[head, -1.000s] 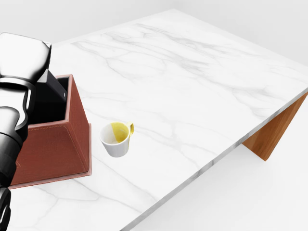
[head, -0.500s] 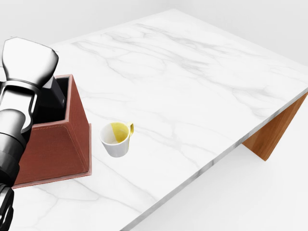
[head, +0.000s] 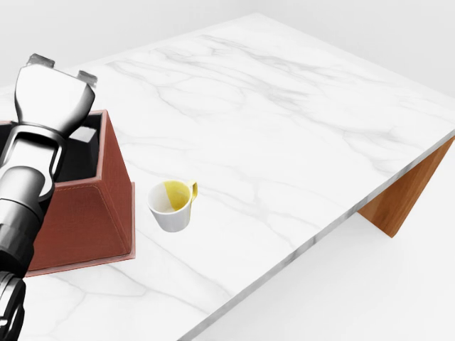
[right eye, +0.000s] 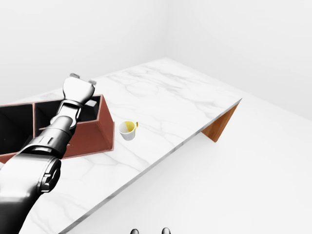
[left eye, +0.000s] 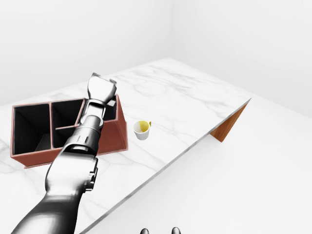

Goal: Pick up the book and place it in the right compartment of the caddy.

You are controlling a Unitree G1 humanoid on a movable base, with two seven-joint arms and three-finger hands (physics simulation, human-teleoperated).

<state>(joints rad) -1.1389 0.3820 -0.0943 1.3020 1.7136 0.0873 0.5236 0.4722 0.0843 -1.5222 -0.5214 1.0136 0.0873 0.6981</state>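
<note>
The red-brown caddy (left eye: 111,140) stands on the marble table at the left of the views. My left hand (head: 61,69) hovers above its right compartment, seen from the back with the fingers (head: 40,62) spread and pointing away, holding nothing. A dark book with a grey edge (head: 84,136) shows inside the right compartment just below the hand; my arm hides most of it. Only the fingertips of the right hand show, at the bottom edge of the left eye and right eye views.
A white mug with a yellow inside (head: 171,206) stands just right of the caddy. The white marble table (head: 284,128) stretches up and right, with its edge and wooden leg (head: 405,199) at the right. The caddy's left compartment (left eye: 30,129) is dark.
My left hand has shifted a little to the right above the right compartment, and the fingertips now show. The book stays inside. Mug and caddy have not moved.
</note>
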